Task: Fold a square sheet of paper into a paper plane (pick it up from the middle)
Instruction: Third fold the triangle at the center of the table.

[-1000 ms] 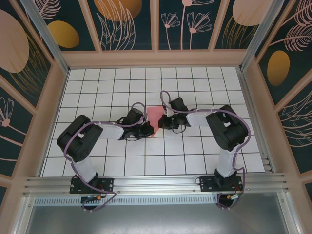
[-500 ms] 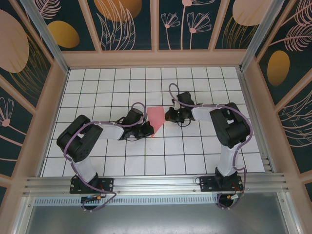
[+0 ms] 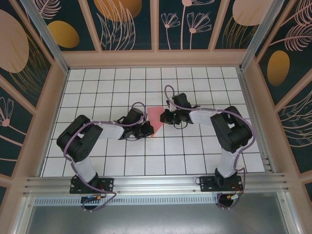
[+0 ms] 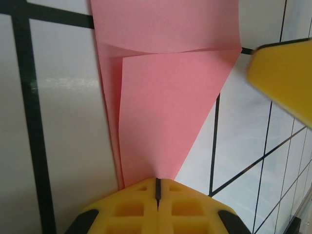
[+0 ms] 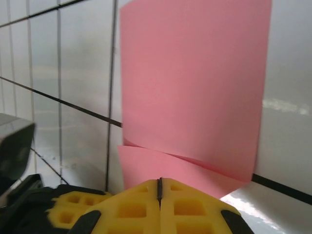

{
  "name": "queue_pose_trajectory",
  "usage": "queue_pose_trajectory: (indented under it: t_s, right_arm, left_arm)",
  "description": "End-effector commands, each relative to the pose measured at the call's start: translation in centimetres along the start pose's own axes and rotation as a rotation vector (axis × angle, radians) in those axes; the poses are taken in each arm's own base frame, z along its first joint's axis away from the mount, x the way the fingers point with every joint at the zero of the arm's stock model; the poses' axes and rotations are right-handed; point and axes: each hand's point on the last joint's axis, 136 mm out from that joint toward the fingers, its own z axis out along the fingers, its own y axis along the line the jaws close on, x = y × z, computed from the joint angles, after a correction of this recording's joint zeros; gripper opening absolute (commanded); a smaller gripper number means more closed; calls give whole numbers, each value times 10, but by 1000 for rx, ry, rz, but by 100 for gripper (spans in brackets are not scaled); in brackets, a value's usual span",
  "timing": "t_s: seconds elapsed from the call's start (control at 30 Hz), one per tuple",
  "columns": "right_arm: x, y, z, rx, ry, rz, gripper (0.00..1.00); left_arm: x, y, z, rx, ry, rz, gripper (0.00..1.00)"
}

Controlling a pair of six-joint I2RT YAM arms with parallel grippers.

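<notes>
Paper sheet (image 3: 155,116) (image 4: 165,117) (image 5: 195,83), thin plain pink, partly folded into wedge with one flap lapped over, lies flat on white black-gridded surface (image 3: 122,163). Left tool (image 3: 147,129) (image 4: 157,187) closed, yellow fingers pinching sheet's narrow tip. Right tool (image 3: 164,117) (image 5: 160,187) closed at sheet's wide end, tips over flap edge; whether it actually grips sheet cannot be told.

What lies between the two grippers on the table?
The folded pink paper, reaching from the left gripper to the right gripper, seen in the top view.
</notes>
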Motion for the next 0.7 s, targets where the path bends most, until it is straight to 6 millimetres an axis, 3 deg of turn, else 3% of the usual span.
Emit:
queue_pose_trajectory:
  t_s: [0.0, 0.17, 0.33, 0.67]
  right_arm:
    - [3, -6, 10, -3, 29, 11, 0]
    - [10, -24, 19, 60, 61, 26, 0]
    - [18, -36, 21, 99, 83, 37, 0]
    - [24, -39, 23, 103, 101, 44, 0]
  left_arm:
    - [20, 64, -1, -247, 40, -43, 0]
    - [5, 38, -3, -177, 15, 26, 2]
    - [-23, -6, -9, -61, -57, 158, 9]
    - [-37, -36, 11, 71, -55, 247, 9]
